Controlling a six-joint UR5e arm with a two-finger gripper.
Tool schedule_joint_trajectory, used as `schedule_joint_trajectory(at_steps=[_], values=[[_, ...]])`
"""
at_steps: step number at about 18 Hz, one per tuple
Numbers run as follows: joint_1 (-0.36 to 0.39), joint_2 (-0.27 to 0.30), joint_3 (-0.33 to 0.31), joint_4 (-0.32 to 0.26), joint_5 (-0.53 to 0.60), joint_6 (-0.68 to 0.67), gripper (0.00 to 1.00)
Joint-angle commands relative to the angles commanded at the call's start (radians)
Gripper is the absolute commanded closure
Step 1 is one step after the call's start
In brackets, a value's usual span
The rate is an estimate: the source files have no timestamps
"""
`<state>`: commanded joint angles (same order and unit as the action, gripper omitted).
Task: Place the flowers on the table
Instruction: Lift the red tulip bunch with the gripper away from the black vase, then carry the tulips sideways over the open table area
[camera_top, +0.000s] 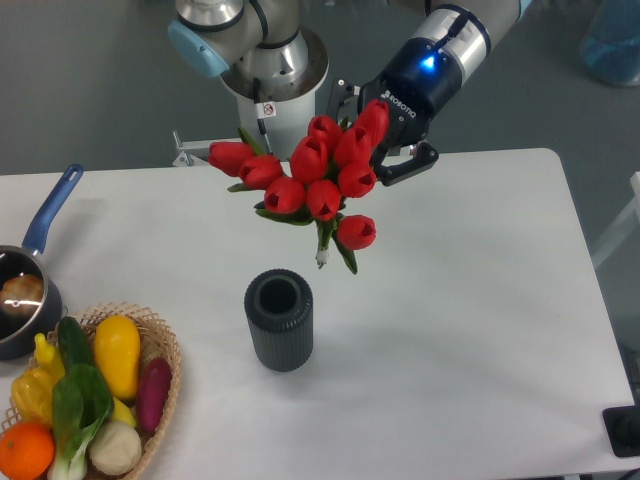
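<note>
The flowers (315, 180), a bunch of red tulips with green leaves, hang in the air above the white table (470, 300). My gripper (375, 135) is shut on the bunch from the upper right, its fingers partly hidden behind the blooms. The stem ends point down toward the table, just above and right of a dark ribbed vase (279, 320). The blooms face the camera and hide most of the stems.
A wicker basket (160, 345) with produce sits at the front left corner. A dark pot with a blue handle (40, 240) stands at the left edge. The robot base (265, 60) rises behind the table's far edge.
</note>
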<state>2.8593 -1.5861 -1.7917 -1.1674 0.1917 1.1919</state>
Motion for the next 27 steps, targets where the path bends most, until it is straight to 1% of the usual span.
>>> schedule_joint_trajectory(at_steps=[9, 13, 19, 23, 27], values=[[0.055, -0.002, 0.0, -0.002, 0.006, 0.0, 0.62], [0.08, 0.0, -0.002, -0.002, 0.027, -0.002, 0.61], [0.072, 0.023, 0.014, -0.005, 0.228, -0.024, 0.6], [0.077, 0.026, 0.014, -0.005, 0.29, -0.029, 0.59], [0.074, 0.026, 0.014, -0.003, 0.397, -0.025, 0.59]])
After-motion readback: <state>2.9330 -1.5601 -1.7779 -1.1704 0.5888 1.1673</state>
